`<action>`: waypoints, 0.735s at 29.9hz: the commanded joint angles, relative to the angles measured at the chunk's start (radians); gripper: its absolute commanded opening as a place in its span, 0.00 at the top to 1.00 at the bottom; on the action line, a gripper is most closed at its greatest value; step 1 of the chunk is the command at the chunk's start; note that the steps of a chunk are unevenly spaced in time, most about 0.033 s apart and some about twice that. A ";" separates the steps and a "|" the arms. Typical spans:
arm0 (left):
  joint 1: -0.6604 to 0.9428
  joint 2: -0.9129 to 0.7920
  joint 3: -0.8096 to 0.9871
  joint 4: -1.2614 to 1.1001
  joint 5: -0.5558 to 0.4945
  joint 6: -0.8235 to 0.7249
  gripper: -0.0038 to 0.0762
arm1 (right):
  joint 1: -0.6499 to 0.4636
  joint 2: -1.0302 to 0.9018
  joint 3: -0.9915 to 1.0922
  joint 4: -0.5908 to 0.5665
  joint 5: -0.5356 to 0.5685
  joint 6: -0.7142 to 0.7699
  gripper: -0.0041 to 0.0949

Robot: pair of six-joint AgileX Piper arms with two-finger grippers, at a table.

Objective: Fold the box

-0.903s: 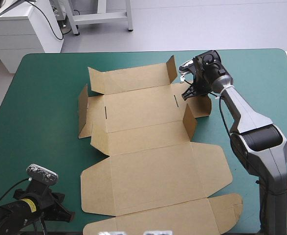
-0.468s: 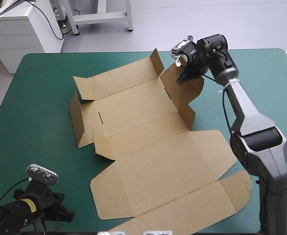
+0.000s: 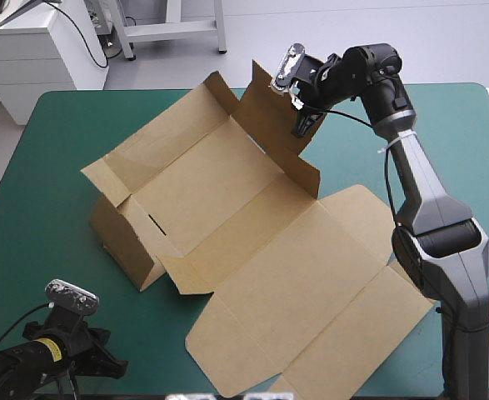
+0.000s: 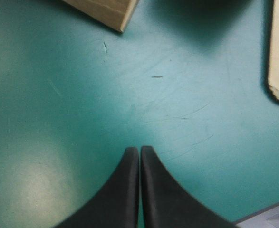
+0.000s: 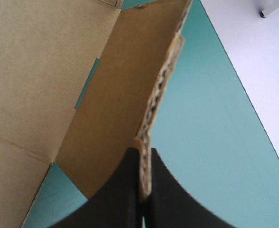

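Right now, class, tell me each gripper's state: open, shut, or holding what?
Left gripper: shut, holding nothing, over the teal-green cover.
Right gripper: shut on the box, gripping a raised flap's edge.

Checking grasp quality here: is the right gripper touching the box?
Touching. In the right wrist view the right gripper has its fingers shut on the box, a raised flap's edge sandwiched between them.

Plain brown box [image 3: 256, 275], teal-green table cover [image 3: 52, 167] with faint scratches
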 commanded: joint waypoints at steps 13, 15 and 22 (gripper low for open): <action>-0.003 0.003 -0.027 -0.002 -0.036 -0.002 0.96 | 0.195 -0.065 -0.034 -0.060 -0.117 -0.237 0.98; -0.003 0.003 -0.027 -0.002 -0.036 -0.002 0.96 | 0.216 -0.064 -0.034 -0.052 -0.124 -0.259 0.98; -0.003 0.003 -0.027 -0.002 -0.036 -0.002 0.96 | 0.251 -0.061 -0.034 0.067 -0.155 -0.410 0.98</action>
